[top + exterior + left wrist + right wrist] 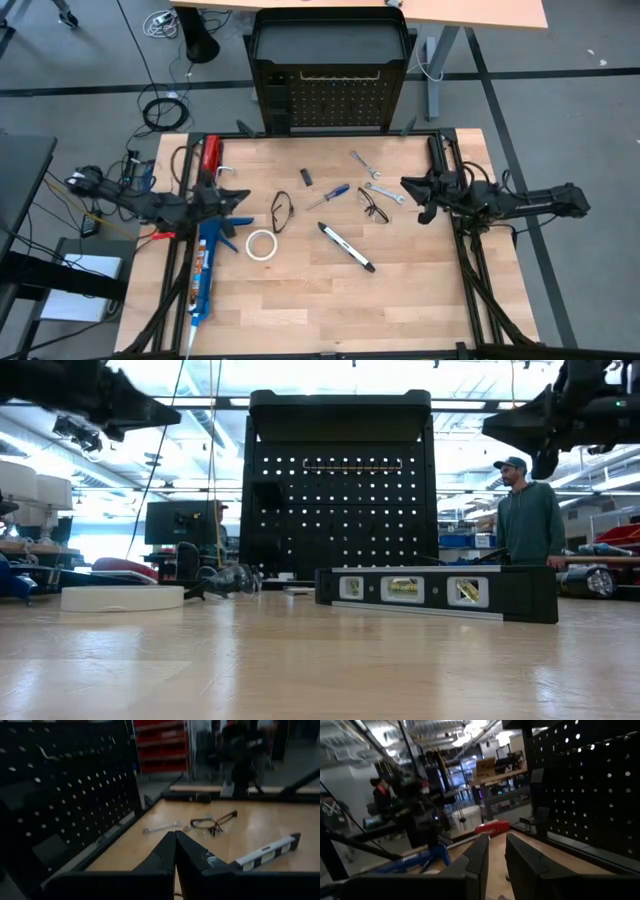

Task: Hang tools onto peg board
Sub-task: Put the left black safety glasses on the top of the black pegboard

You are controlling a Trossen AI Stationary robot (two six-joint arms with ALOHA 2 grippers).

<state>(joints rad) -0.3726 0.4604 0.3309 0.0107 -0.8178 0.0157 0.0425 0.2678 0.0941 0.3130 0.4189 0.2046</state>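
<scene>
No readable writing anywhere; your left tool (243, 199) sits pressed together, your right tool (408, 183) slightly apart, both empty above the desk (400, 290).

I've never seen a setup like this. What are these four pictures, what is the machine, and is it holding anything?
It is a robot with two dark arms at a wooden table. One picture looks straight down, one looks level across the tabletop, and two come from cameras on the arms' wrists. The left gripper is shut and empty; the right gripper has a narrow gap between its fingers and holds nothing. Between them lie a tape roll, two safety glasses, two wrenches, a blue-handled screwdriver and a small level. A blue caulking gun lies under the left arm. At the table's far edge stands the black peg board, with no tool on it.
</scene>
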